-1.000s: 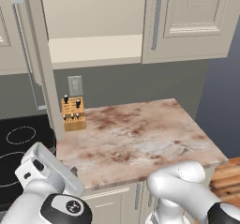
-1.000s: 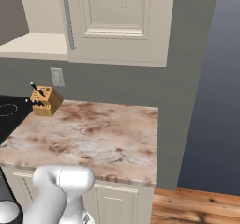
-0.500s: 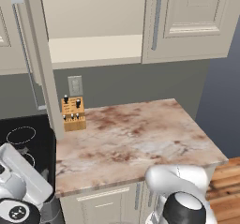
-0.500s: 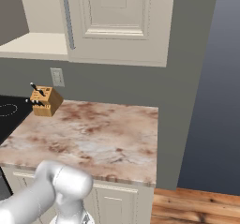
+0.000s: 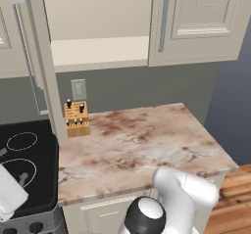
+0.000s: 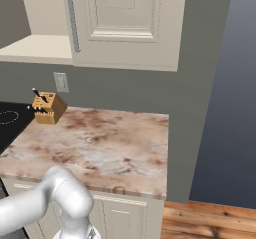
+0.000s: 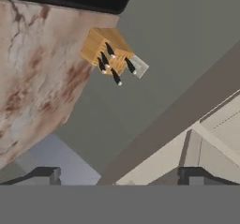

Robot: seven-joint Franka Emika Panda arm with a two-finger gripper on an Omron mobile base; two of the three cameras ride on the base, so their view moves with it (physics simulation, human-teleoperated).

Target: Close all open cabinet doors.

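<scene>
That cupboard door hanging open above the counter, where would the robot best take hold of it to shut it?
Probably by the long vertical bar handle on the open cabinet door. The door stands edge-on to the camera, swung out over the stove, with the handle on its left face. The open end effector would likely come from that side, jaws across the bar.

A wooden knife block (image 5: pixel 77 118) stands at the back of the marbled countertop (image 5: pixel 142 145), ahead of the gripper, below a wall outlet (image 5: pixel 78 89). A black cooktop (image 5: pixel 24 174) adjoins the countertop beside the block.
</scene>
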